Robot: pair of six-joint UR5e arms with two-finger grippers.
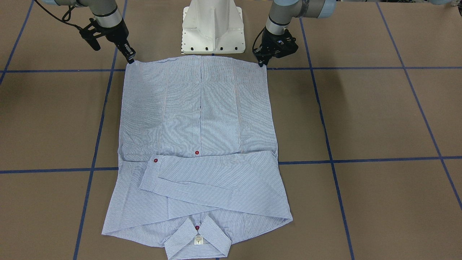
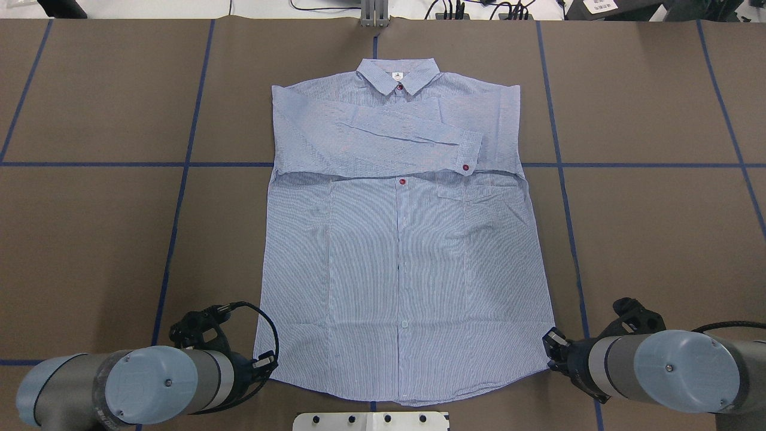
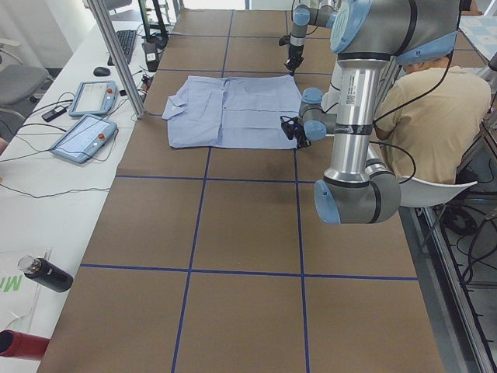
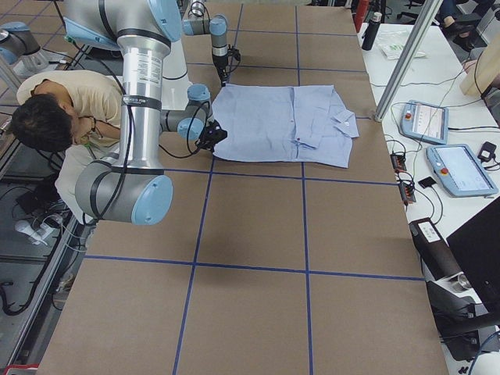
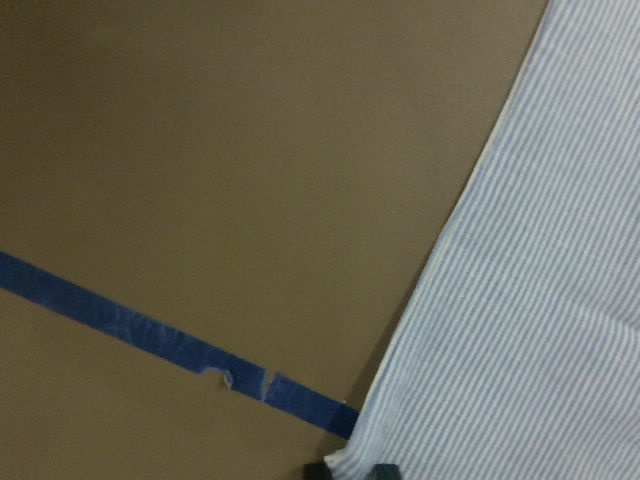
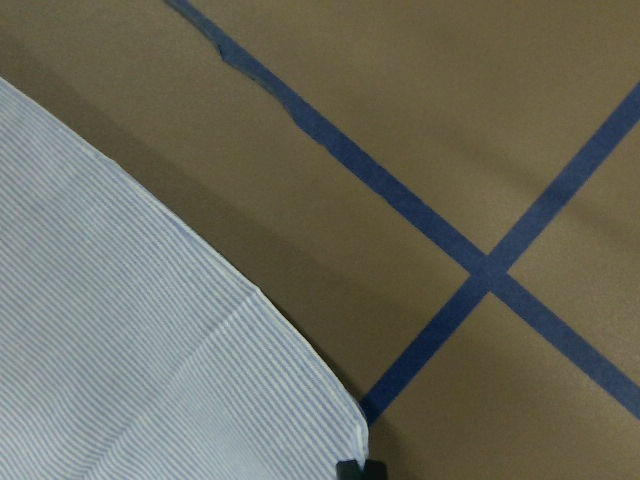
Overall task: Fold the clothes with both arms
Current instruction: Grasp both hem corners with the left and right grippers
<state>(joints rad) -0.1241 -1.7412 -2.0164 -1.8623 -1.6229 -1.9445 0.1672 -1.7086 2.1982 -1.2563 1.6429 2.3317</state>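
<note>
The light blue striped shirt (image 2: 401,251) lies flat and face up on the brown table, collar (image 2: 398,75) away from me, both sleeves folded across the chest. My left gripper (image 2: 269,361) is down at the near hem corner on my left and shut on it; that corner (image 5: 345,462) sits between the fingertips in the left wrist view. My right gripper (image 2: 550,342) pinches the opposite near hem corner (image 6: 355,435), shut. In the front-facing view the left gripper (image 1: 260,63) and the right gripper (image 1: 130,59) touch the hem's two ends.
The white pedestal base (image 1: 213,29) stands just behind the hem. Blue tape lines (image 2: 179,197) grid the table. A seated person (image 3: 435,109) is beside the robot. Control tablets (image 3: 84,116) and bottles (image 3: 46,273) lie along the far table edge.
</note>
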